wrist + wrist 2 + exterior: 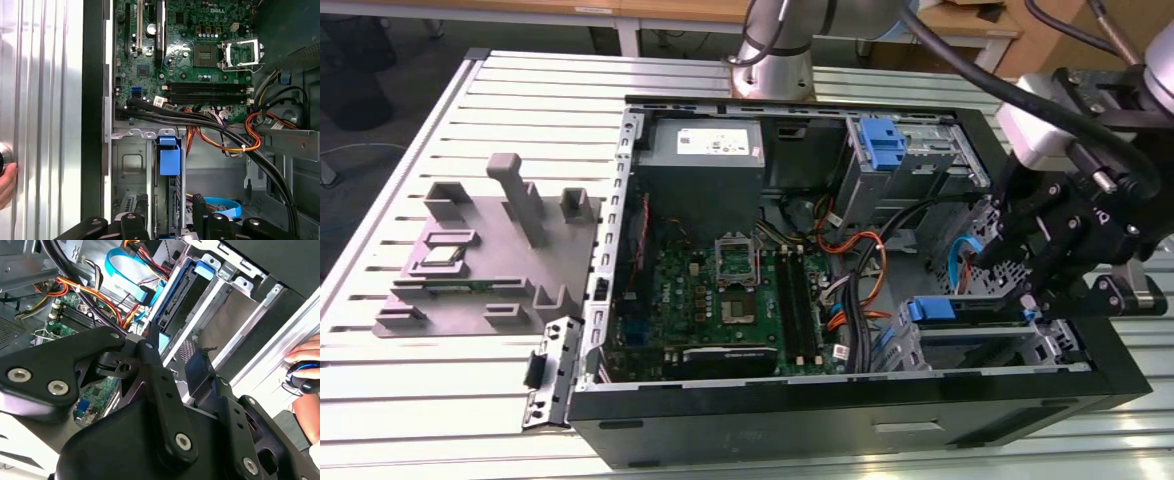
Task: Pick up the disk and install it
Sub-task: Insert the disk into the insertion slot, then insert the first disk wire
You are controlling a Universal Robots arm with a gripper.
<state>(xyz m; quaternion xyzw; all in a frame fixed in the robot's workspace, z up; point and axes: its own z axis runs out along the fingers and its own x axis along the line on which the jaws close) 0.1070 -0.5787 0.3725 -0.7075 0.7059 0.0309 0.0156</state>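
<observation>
Presently, the pincer (171, 202) is positioned low over the drive cage (129, 165) at one corner of the open computer case (854, 420). Its jaws are set partly open and nothing is clamped. A gap is seen on each side between the fingers (143, 212) and the disk (169, 161).

The disk is located between the jaws and just ahead of them, seated on edge in the cage slot. This straddling stance is judged to suit either a grasp across the disk's thickness or a release after seating; which of the two applies cannot be told. The on-edge attitude is dictated by the slot guides, in which the blue side rails are carried.

The long axis of the disk is directed away from the pincer, towards the motherboard (200, 65), with the blue tab at the far end. The cable bundle (150, 111) is routed beyond that end, clear of the jaws.
</observation>
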